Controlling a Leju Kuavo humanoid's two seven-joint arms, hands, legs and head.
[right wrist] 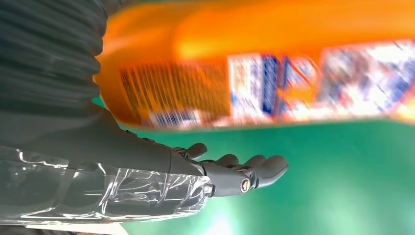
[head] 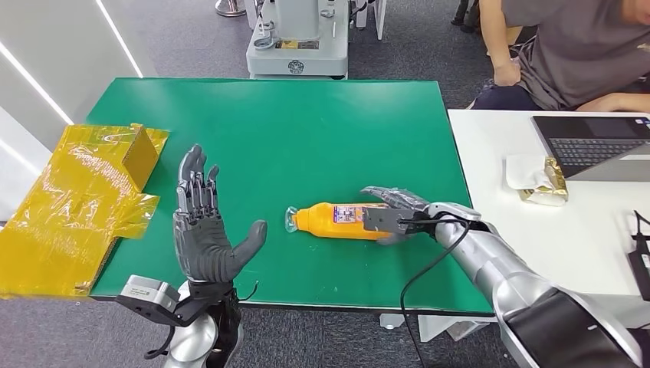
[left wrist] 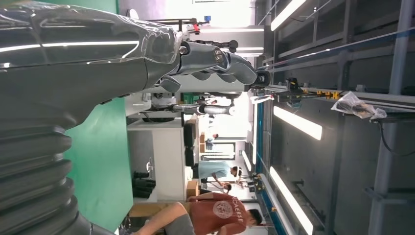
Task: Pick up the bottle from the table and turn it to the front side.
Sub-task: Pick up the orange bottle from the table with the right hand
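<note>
The right hand (head: 395, 208) reaches in over the green worktop (head: 306, 130) and lies around the base end of the orange bottle (head: 337, 220). Its fingers (head: 398, 198) stretch out nearly straight, clear of the far side of the bottle, and a thumb sits on the near side; they do not clamp it. In the right wrist view the fingers stretch out beside the bottle (right wrist: 254, 63) with green worktop showing between them.

The bottle lies on its side on the worktop, near the front edge and right of the middle, its clear cap end pointing toward the robot's left. It is filled with orange liquid and wears a label with white, blue and orange patches. A block of fine print and a barcode-like strip show close up, too blurred to read.

The left hand (head: 205, 230) is held upright above the front left part of the worktop, palm toward the bottle, fingers straight and spread, holding nothing.

Yellow crinkled packaging (head: 77, 199) lies at the worktop's left end. To the right, a white table (head: 536, 230) carries a laptop (head: 598, 142), and a person (head: 567, 46) sits behind it.
</note>
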